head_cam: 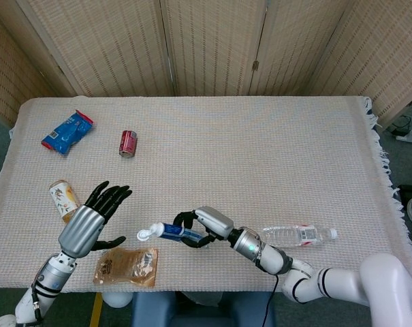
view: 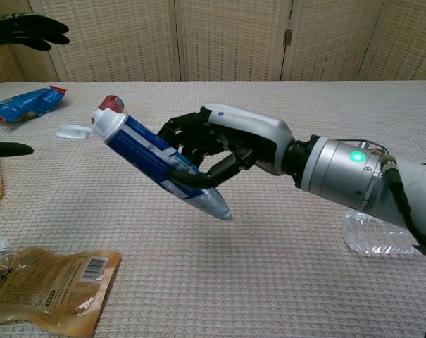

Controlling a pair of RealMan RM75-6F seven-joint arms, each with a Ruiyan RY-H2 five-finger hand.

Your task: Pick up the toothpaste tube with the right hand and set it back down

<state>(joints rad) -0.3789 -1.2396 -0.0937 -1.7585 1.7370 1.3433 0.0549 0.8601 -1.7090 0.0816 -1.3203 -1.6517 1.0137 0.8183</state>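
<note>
My right hand (head_cam: pixel 200 226) (view: pixel 220 144) grips the blue and white toothpaste tube (head_cam: pixel 166 231) (view: pixel 151 158) well above the cloth. The tube tilts, with its white open flip cap (view: pixel 77 130) up and to the left and its crimped end lower. My left hand (head_cam: pixel 91 221) hovers open with fingers spread, left of the tube; in the chest view only its dark fingertips (view: pixel 28 29) show at the top left corner.
A brown pouch (head_cam: pixel 126 266) (view: pixel 44 287) lies near the front edge. A drink bottle (head_cam: pixel 62 199), a red can (head_cam: pixel 127 143) and a blue snack bag (head_cam: pixel 67 131) lie on the left. A clear plastic bottle (head_cam: pixel 299 235) lies under my right forearm.
</note>
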